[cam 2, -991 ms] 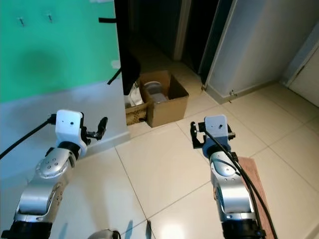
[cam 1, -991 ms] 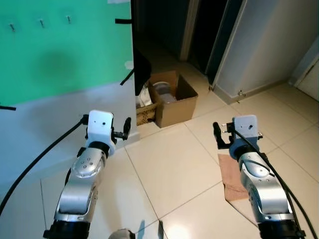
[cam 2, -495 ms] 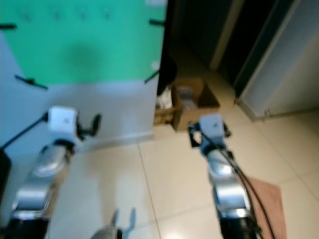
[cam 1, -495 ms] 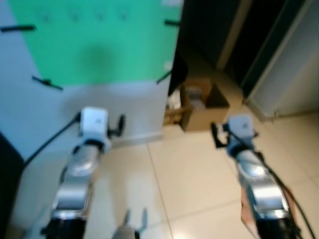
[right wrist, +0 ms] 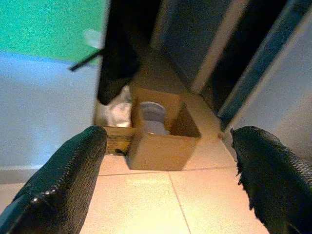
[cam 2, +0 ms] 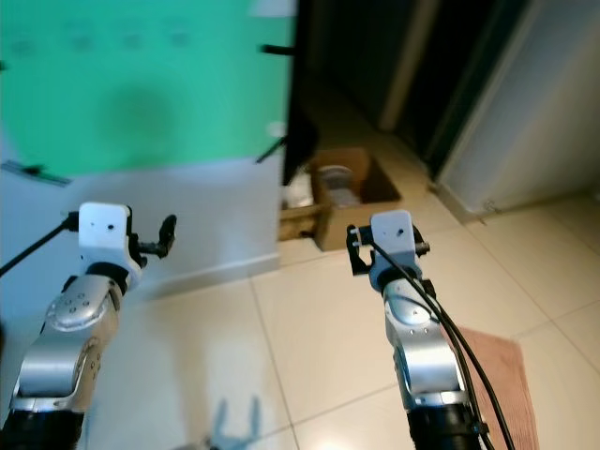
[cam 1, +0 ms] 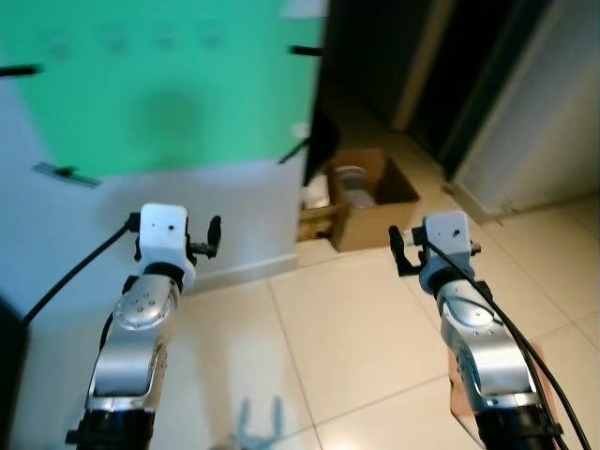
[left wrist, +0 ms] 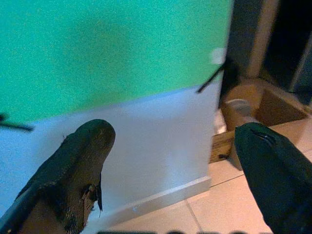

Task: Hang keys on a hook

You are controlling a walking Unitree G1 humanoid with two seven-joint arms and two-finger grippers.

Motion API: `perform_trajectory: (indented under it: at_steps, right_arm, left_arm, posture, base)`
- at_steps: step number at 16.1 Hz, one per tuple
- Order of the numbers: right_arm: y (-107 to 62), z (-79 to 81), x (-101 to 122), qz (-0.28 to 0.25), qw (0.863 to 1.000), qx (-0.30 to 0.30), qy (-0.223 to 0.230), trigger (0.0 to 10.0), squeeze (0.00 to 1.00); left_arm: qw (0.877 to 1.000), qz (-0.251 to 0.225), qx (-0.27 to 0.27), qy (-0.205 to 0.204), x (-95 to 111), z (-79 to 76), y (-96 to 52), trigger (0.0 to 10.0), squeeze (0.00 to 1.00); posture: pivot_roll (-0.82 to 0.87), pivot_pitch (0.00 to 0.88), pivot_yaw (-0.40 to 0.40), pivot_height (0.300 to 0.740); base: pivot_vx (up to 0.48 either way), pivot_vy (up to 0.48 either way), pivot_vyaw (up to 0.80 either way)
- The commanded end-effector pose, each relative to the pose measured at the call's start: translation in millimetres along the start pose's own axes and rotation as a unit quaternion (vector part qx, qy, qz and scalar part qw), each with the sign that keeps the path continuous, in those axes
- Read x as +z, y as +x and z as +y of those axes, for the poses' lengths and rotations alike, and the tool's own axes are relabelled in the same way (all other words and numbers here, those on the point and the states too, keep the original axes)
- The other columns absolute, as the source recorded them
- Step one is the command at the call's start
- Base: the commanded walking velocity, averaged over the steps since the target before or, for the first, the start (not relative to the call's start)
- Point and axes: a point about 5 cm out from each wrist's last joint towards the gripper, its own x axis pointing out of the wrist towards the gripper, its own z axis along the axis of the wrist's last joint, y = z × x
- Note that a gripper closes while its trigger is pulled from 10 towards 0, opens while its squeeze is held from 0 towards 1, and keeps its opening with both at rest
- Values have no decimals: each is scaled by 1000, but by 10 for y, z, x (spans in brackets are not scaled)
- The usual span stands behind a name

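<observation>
A green panel (cam 1: 159, 94) covers the wall ahead, and a few small hooks (cam 1: 165, 42) show as blurred marks near its top. My left gripper (cam 1: 212, 234) is held up before the pale lower wall, open and with nothing in it; its fingers (left wrist: 80, 163) stand wide apart in the left wrist view. My right gripper (cam 1: 398, 251) hovers over the tiled floor, also open and bare, its fingers (right wrist: 63, 180) framing a cardboard box (right wrist: 158, 136).
The open cardboard box (cam 1: 364, 195) sits on the floor at the wall's corner, beside a dark doorway (cam 1: 394, 56). A brown mat (cam 2: 497, 375) lies by my right arm. A black cable (cam 1: 70, 281) trails from the left arm. Beige tiles stretch between the arms.
The whole picture has shifted as the camera turned toward the green panel, then back a little to the right. Both arms keep the same raised pose, fingers apart.
</observation>
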Motion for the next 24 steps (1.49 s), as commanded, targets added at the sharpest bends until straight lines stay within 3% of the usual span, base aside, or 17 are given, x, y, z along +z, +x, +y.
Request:
perform_trajectory:
  at_steps: [1, 8, 12, 24]
  right_arm:
    - [8, -56, -5, 2, 1000, -6, 0, 10000, 1000]
    - [23, -12, -55, 10, 1000, 2, -4, 10000, 1000]
    - [68, 14, -77, 17, 1000, 2, -1, 10000, 1000]
    - [40, -58, -124, 22, 998, -47, 23, 10000, 1000]
  left_arm:
    - [1000, 1, -16, -1, 4, -79, 9, 10000, 0]
    - [1000, 26, 0, 6, -155, 43, -131, 10000, 0]
    - [999, 28, 2, 20, -169, 80, -182, 10000, 0]
    - [999, 18, -34, 32, -68, 4, -2, 10000, 0]
  posture:
    - [-41, 0, -50, 740]
    - [3, 0, -73, 740]
    - [32, 0, -87, 740]
    - [-43, 0, 5, 740]
  base:
    - [304, 0, 0]
    - [311, 0, 0]
    - [315, 0, 630]
    - [351, 0, 0]
